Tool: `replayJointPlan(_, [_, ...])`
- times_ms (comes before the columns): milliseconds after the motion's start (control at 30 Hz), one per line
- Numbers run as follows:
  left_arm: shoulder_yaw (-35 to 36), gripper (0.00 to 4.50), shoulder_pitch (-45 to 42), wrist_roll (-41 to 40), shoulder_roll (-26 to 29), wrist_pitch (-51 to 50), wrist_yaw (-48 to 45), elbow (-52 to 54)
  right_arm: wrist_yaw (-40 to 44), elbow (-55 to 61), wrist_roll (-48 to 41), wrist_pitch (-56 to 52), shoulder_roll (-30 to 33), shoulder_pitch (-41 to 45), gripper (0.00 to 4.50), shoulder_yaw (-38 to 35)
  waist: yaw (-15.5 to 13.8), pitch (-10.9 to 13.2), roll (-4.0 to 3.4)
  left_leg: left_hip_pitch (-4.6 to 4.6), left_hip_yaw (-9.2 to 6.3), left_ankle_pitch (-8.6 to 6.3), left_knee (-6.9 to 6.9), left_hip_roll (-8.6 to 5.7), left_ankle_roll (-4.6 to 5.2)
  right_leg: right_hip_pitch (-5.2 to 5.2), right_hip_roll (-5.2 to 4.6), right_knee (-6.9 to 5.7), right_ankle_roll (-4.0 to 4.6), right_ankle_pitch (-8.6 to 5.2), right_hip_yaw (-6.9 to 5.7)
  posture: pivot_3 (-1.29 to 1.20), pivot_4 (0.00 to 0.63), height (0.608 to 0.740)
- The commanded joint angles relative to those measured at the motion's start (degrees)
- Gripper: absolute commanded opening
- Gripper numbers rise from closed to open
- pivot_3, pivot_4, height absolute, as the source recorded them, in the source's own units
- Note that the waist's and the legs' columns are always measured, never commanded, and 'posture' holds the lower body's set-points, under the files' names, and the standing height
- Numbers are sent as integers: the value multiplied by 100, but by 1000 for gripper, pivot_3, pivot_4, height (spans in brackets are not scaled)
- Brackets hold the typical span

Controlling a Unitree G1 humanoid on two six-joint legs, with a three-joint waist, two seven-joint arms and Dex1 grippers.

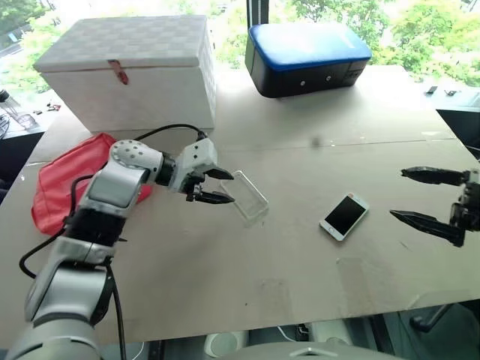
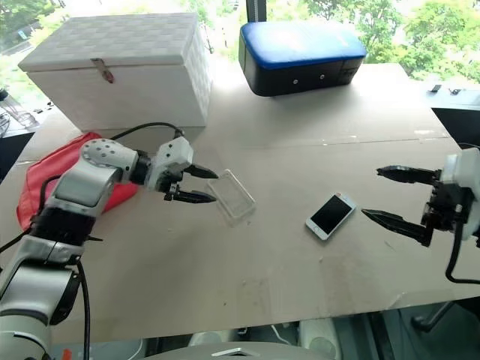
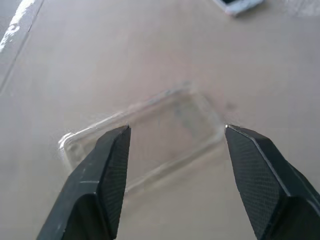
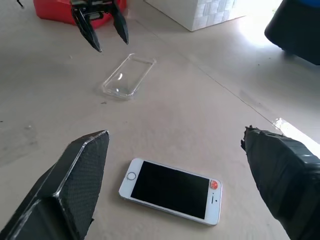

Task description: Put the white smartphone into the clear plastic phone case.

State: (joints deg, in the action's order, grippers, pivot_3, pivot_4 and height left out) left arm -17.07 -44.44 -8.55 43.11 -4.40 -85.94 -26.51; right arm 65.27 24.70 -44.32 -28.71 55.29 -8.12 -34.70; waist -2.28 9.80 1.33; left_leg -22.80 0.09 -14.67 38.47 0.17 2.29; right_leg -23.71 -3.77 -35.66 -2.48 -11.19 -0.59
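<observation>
At the left of the head view, a red cloth [image 1: 64, 184] lies on the surface [image 1: 300, 277] below a white box [image 1: 135, 67]. Just right of it the left pincer [image 1: 217, 185] hangs with its black fingers apart and empty, tips right beside the near end of the clear plastic phone case [image 1: 250, 197], which lies flat, open side up, left of centre. In its wrist view the case sits between and beyond the two fingertips, not clamped.

The case looks thin, light and springy; it would likely slide or flex if pressed, so its long rims seem the best hold, squeezed gently.

Right of centre the white smartphone [image 1: 344, 216] lies screen up, slanted, well apart from the case. It looks stiff and smooth, with slippery glass; taking it across the narrow width by the white sides seems safest, and being flat on the surface, the fingertips would need to get under its edges.

At the right edge of the frame the right pincer [image 1: 429, 196] stands wide apart, empty, near the phone.

Bare surface lies between case and phone and toward the lower edge; the blue and black case [image 1: 304, 56] sits far back at upper centre
</observation>
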Motion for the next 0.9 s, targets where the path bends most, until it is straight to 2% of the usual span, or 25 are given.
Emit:
replayJointPlan(33, [-370, 3033, -654, 610, -481, 2109, -505, -1836, -35, 285, -120, -44, -27, -183, 4500, -540, -12, 3, 5, -8, 1, 0, 7, -5, 1, 0, -4, 4, -1, 1, 1, 0, 150, 740])
replayJointPlan(133, [-519, 3033, -1097, 1052, -825, 2913, -444, -3044, -108, 464, -185, -109, -57, -317, 4500, -650, 8, 6, 19, -19, -1, -6, 10, -7, 11, -6, -7, 11, -3, 3, 10, 0, 150, 740])
replayJointPlan(233, [-481, 2283, -1363, 1242, -969, 2863, -415, -3594, -218, 650, -197, -171, -92, -402, 4500, -684, 19, 4, 16, -16, -1, -13, 9, -7, 22, -6, -5, 9, -28, 14, 11, 0, 150, 740])
replayJointPlan(333, [-398, 847, -1340, 1295, -936, 2332, -367, -3471, -299, 787, -247, -230, -127, -468, 4500, -738, 46, 4, 15, -10, -6, -14, 9, -2, 24, -5, 3, 2, -33, 12, 11, 0, 150, 740])
replayJointPlan(400, [-286, 85, -966, 1003, -793, 942, -552, -2386, -346, 902, -275, -265, -178, -546, 4500, -772, 70, 3, 14, -5, -13, -14, 9, -1, 24, -2, 5, -7, -42, 6, 9, 0, 150, 740])
replayJointPlan(500, [64, 85, 218, 342, -419, -1762, -207, 731, -417, 1095, -263, -269, -269, -738, 4500, -766, 156, 1, 10, 0, -19, -14, 8, 7, 24, 1, 6, -16, -45, -2, 9, 0, 150, 740])
replayJointPlan(600, [344, 85, 1131, 380, -250, -3102, 663, 2678, -532, 1257, -221, -245, -320, -804, 4500, -624, 179, 1, 7, 4, -19, -14, 10, 11, 24, 3, 5, -18, -41, 5, 10, 0, 150, 740])
replayJointPlan(733, [539, 85, 1646, 376, -451, -4498, 1803, 4012, -724, 1495, -324, -335, -337, -771, 4500, -392, 136, 1, 7, 7, -26, -14, 8, 11, 23, 4, 10, -17, -43, -8, 8, 0, 150, 740])
replayJointPlan(900, [349, 85, 1999, 383, -561, -4873, 2563, 4471, -955, 1715, -408, -393, -413, -727, 4500, -87, 143, 0, 8, 10, -30, -14, 9, 10, 23, 6, 12, -17, -36, -16, 5, 0, 150, 740])
